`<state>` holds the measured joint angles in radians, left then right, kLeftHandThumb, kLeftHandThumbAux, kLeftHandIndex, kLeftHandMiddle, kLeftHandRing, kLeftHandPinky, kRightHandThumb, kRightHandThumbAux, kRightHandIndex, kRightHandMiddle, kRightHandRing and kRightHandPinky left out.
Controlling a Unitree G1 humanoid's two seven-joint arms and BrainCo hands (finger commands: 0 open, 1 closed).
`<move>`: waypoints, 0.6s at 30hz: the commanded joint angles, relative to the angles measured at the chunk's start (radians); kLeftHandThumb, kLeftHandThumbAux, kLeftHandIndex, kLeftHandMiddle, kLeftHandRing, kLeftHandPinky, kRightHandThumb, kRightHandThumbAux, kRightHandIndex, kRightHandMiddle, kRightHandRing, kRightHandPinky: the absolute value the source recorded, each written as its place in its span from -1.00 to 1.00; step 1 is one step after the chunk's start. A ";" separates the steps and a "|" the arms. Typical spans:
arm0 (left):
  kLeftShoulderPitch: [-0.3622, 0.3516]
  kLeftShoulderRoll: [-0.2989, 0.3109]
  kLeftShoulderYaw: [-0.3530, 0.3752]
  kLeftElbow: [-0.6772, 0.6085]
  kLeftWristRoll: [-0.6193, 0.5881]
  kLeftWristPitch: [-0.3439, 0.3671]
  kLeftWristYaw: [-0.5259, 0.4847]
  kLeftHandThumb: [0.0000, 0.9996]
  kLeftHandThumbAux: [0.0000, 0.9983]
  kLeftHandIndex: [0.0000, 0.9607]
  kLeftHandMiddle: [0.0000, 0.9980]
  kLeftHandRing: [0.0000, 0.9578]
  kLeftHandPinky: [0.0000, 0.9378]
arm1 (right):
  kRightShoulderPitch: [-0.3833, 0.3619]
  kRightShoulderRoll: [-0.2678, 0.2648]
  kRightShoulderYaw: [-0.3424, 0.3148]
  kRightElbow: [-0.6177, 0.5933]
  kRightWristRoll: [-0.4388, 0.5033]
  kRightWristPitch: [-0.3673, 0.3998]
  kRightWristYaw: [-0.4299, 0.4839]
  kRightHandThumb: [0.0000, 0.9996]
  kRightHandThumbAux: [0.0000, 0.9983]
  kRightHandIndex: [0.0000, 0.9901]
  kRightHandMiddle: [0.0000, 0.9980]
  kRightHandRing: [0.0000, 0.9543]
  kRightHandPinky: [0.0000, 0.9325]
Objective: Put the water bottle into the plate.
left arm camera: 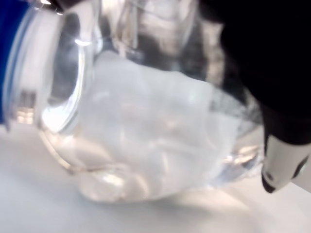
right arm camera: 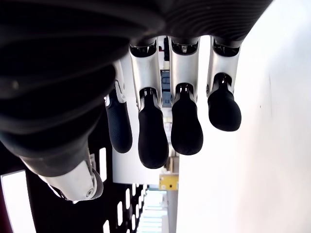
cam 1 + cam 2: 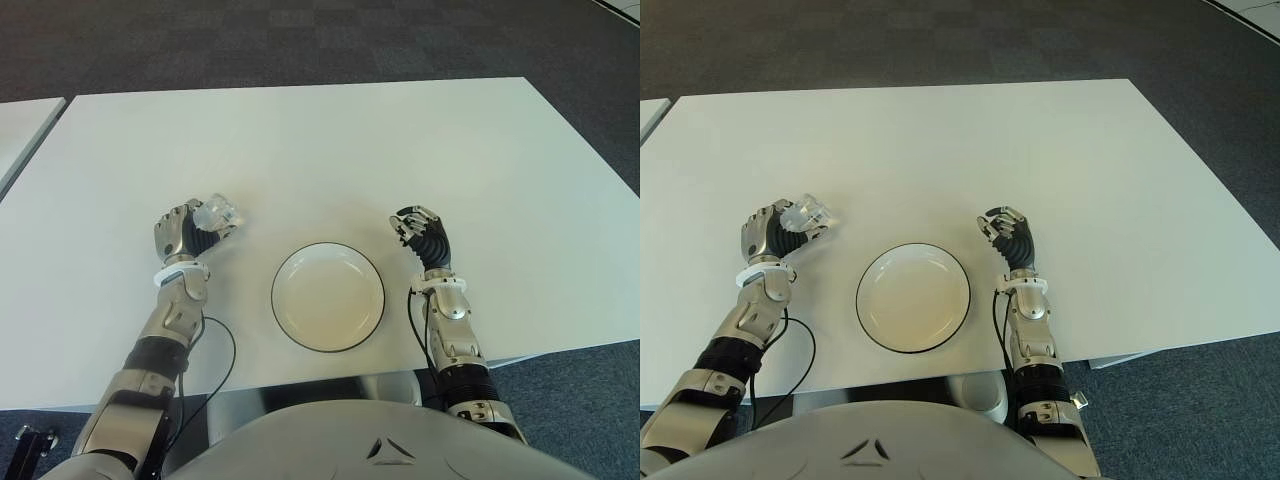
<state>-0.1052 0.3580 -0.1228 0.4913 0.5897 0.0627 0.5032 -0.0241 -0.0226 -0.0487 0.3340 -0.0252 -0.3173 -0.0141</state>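
- The two eye views look forward and down from the robot's head onto the white desk (image 3: 330,140), with the robot's chest at their near edge and dark carpet (image 3: 300,40) beyond the desk's far edge.
- They share nearly the whole scene: the left hand (image 3: 180,232), the right hand (image 3: 420,232) and the plate (image 3: 328,296) between them. The right eye view shows everything shifted toward the robot's left.
- The left wrist view sits very close to its own hand; the clear water bottle (image 1: 146,126) fills the picture, with one dark fingertip (image 1: 284,160) beside it.
- The right wrist view looks along its own curled fingers (image 2: 153,133) from close by, with the desk surface beyond them.
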 commanded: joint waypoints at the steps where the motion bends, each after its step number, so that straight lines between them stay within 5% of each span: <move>1: 0.039 -0.014 -0.003 0.021 -0.027 -0.008 -0.025 0.48 0.40 -0.08 0.62 0.69 0.72 | -0.002 0.002 -0.001 0.013 0.005 0.007 -0.002 0.42 0.45 -0.12 0.41 0.49 0.57; 18: 0.074 -0.037 0.023 -0.061 -0.009 -0.094 0.095 0.49 0.40 -0.08 0.63 0.69 0.66 | -0.008 -0.002 -0.005 0.025 0.005 -0.003 0.002 0.42 0.45 -0.12 0.40 0.48 0.56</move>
<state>-0.0502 0.3341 -0.1012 0.4386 0.5881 -0.0092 0.5778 -0.0260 -0.0233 -0.0527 0.3456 -0.0248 -0.3174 -0.0125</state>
